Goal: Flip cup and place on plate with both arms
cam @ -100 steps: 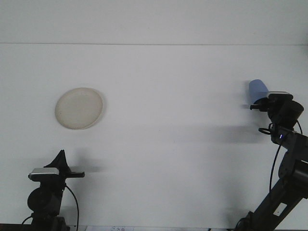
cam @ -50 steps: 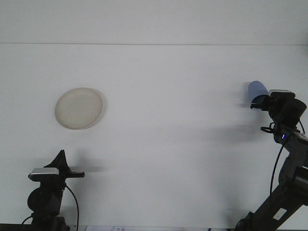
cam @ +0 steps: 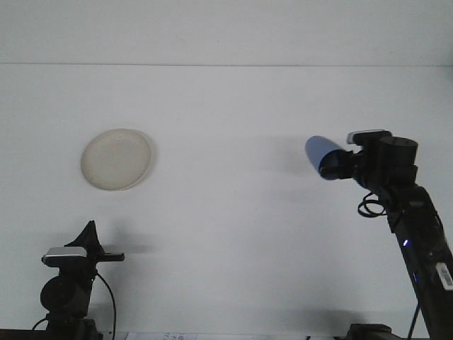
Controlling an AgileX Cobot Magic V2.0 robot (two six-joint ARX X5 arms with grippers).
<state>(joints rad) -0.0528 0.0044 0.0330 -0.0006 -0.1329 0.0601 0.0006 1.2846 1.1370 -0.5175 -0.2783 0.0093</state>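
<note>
A blue cup (cam: pixel 320 154) hangs on its side above the white table, right of the middle, and casts a shadow behind it. My right gripper (cam: pixel 338 164) is shut on the cup's right end, with the arm rising from the lower right corner. A round cream plate (cam: pixel 116 159) lies flat on the table at the left, far from the cup. My left gripper (cam: pixel 93 244) rests low near the front left edge, below the plate and apart from it, with nothing in it.
The white table (cam: pixel 226 234) fills the view, with its back edge meeting a pale wall along the top. The right arm's cable loops hang beside its wrist (cam: pixel 371 205).
My right gripper has swung left and up toward the table's middle, carrying the blue cup, which now points left on its side. The left arm has not moved.
</note>
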